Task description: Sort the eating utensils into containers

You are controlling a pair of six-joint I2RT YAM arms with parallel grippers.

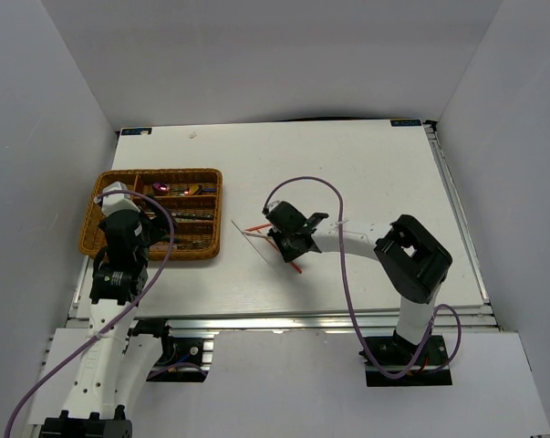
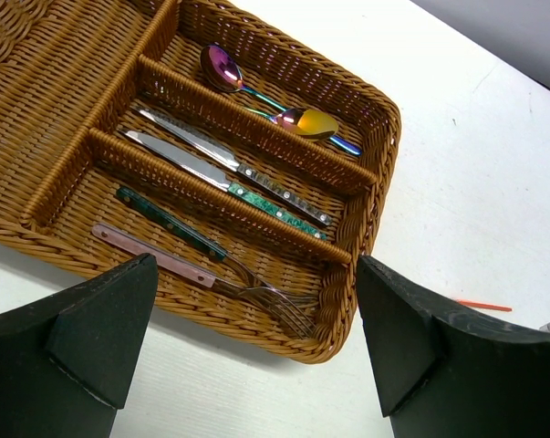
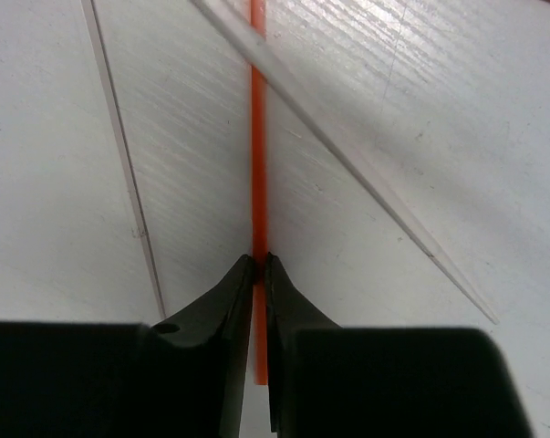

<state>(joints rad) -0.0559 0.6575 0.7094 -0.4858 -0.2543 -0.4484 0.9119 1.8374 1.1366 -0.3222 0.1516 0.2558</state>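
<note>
The brown wicker tray sits at the table's left; in the left wrist view it holds two iridescent spoons in the far slot, two knives in the middle slot, and two forks in the near slot. My left gripper is open and empty over the tray's near edge. My right gripper is shut on a red chopstick, at the table's middle. A silver chopstick crosses the red one, and another lies to its left.
Another red chopstick lies on the white table right of the tray. The tray's long crosswise section shows nothing in it. White walls enclose the table on three sides.
</note>
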